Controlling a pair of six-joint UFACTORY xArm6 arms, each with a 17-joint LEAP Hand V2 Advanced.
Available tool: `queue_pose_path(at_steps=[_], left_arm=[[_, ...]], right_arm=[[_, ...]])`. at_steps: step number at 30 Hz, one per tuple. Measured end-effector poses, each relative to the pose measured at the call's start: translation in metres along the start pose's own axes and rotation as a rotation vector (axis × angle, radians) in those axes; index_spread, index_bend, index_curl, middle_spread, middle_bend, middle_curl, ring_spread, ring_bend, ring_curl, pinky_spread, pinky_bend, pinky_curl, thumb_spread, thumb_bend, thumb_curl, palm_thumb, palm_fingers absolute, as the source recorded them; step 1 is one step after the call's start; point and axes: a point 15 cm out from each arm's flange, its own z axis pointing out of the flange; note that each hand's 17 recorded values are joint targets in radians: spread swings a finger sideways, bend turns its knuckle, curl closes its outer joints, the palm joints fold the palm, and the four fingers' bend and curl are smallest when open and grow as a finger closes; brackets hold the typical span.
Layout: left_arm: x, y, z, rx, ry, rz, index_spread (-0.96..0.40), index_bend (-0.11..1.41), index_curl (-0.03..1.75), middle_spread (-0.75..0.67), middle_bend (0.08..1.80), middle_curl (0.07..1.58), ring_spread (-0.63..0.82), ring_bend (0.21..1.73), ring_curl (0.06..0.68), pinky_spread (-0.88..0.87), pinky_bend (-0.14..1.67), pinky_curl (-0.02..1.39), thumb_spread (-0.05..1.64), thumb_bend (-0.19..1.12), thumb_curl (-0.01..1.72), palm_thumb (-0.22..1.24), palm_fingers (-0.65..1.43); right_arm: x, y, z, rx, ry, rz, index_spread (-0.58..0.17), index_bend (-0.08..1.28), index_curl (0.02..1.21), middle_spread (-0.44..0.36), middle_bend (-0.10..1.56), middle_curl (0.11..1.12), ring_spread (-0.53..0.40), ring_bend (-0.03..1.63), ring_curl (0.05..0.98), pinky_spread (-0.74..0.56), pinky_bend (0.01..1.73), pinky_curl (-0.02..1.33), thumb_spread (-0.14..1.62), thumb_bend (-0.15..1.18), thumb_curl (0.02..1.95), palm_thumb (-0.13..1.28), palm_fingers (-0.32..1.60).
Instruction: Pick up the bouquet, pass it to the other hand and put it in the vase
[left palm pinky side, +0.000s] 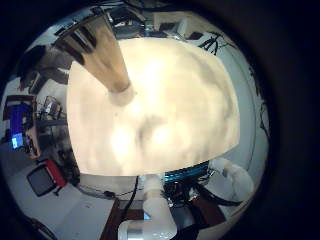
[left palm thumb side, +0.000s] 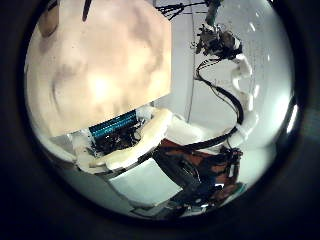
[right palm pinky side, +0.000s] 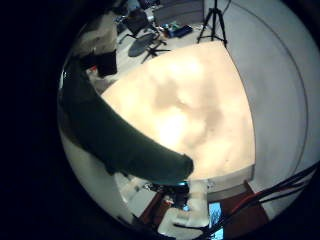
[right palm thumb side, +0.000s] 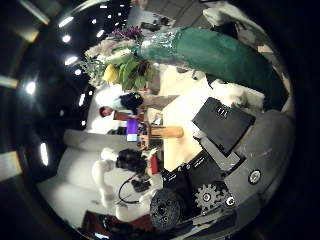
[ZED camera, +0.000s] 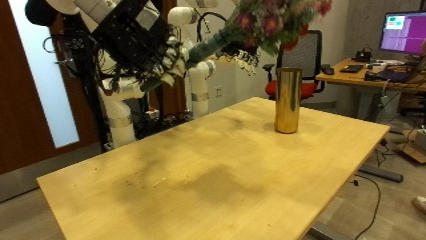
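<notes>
Outside view: bouquet (ZED camera: 261, 24) up in the air above the tabletop (ZED camera: 200, 170), w/ dark green wrap, red/pink blooms at the far end, tilted toward the gold vase (ZED camera: 286, 99). Vase stands upright near the tabletop's far edge, not touching the bouquet. A robot hand (ZED camera: 149, 58) is curled round the wrap's lower end; can't tell which one it is from here, the arms overlap.

Left little finger palm view: bare tabletop (left palm pinky side: 160, 110) below, vase (left palm pinky side: 105, 62) at its edge. No fingers visible.

Left thumb palm view: tabletop corner (left palm thumb side: 100, 70) and a robot arm; left robot hand's state can't be told.

Right little finger palm view: green wrap (right palm pinky side: 115, 135) runs right across, close to palm, tabletop beyond.

Right thumb palm view: right robot hand (right palm thumb side: 215, 165) clamped on wrap, flowers (right palm thumb side: 125, 60) sticking out beyond.
</notes>
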Motion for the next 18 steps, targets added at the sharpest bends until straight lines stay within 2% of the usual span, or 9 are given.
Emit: queue_pose_path(at_steps=[3,10,14,18], left_arm=[[0.011,-0.008,-0.007,0.043,0.076,0.013,0.09,0.20,0.43,0.12,0.30,0.36,0.34,0.40,0.218,0.32,0.18,0.19,0.97,-0.03,0.28,0.22,0.40],[0.039,-0.028,-0.030,0.168,0.273,0.061,0.12,0.16,0.41,0.13,0.29,0.36,0.32,0.44,0.216,0.30,0.20,0.21,0.91,-0.04,0.28,0.16,0.38],[0.060,-0.035,-0.045,0.231,0.416,0.095,0.15,0.15,0.37,0.16,0.28,0.36,0.33,0.49,0.218,0.29,0.23,0.23,0.85,-0.04,0.30,0.15,0.34],[0.076,-0.038,-0.056,0.257,0.529,0.135,0.17,0.15,0.35,0.19,0.27,0.36,0.33,0.52,0.215,0.29,0.25,0.25,0.81,-0.04,0.31,0.16,0.31]], right_arm=[[-0.018,0.014,0.002,0.006,-0.101,-0.055,-0.287,1.00,1.03,-0.148,1.28,0.80,-0.175,1.47,0.596,-0.21,1.33,0.66,0.29,-0.02,0.92,1.23,1.12],[-0.046,0.044,0.015,-0.057,-0.316,-0.134,-0.284,1.00,1.03,-0.147,1.28,0.80,-0.174,1.47,0.594,-0.22,1.29,0.70,0.24,-0.02,0.93,1.22,1.12],[-0.043,0.061,0.026,-0.091,-0.382,-0.159,-0.281,1.01,1.03,-0.147,1.27,0.80,-0.173,1.48,0.594,-0.22,1.27,0.74,0.22,-0.02,0.93,1.21,1.13],[-0.048,0.074,0.043,-0.132,-0.434,-0.189,-0.279,1.01,1.03,-0.146,1.28,0.80,-0.173,1.48,0.594,-0.22,1.24,0.77,0.20,-0.02,0.94,1.21,1.13]])
